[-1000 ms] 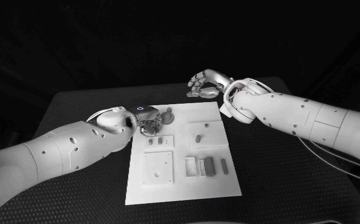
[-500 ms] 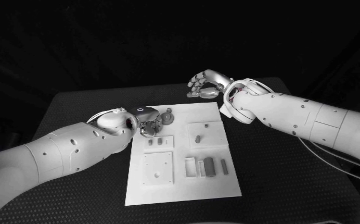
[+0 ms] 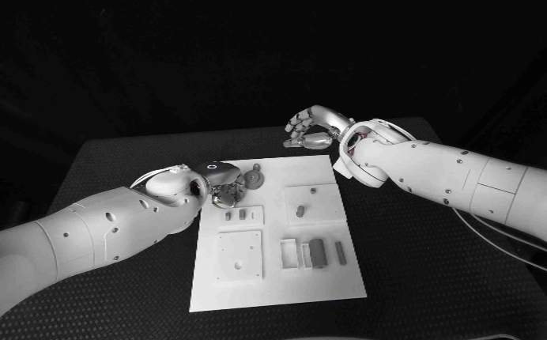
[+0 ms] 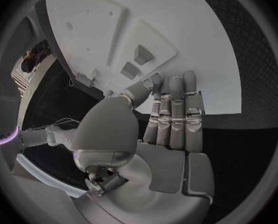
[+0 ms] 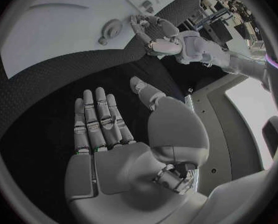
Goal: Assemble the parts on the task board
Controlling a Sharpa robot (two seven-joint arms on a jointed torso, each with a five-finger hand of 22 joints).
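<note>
The task board (image 3: 279, 289) lies in the middle of the black table (image 3: 433, 277), its near edge toward the robot. Toward that near edge sits a square plate (image 3: 240, 256) on the board's left side, and beside it, to the right, a row of small upright grey parts (image 3: 312, 252). Farther up, a smaller plate (image 3: 242, 215) holds two short pegs, and to its right another square plate (image 3: 314, 202) carries a single part (image 3: 301, 210). At the board's far left corner the left hand (image 3: 228, 186) hangs with its fingers pointing down just above the board; in the left wrist view (image 4: 170, 119) the fingers lie straight and side by side with the thumb closed in against them, most likely on a part. Just beyond it, near the far edge, rests a round part (image 3: 254, 176) with a small stem. Past the board's far edge, over the bare table, the right hand (image 3: 310, 129) hovers; its wrist view (image 5: 114, 129) shows a flat, released palm holding nothing.
</note>
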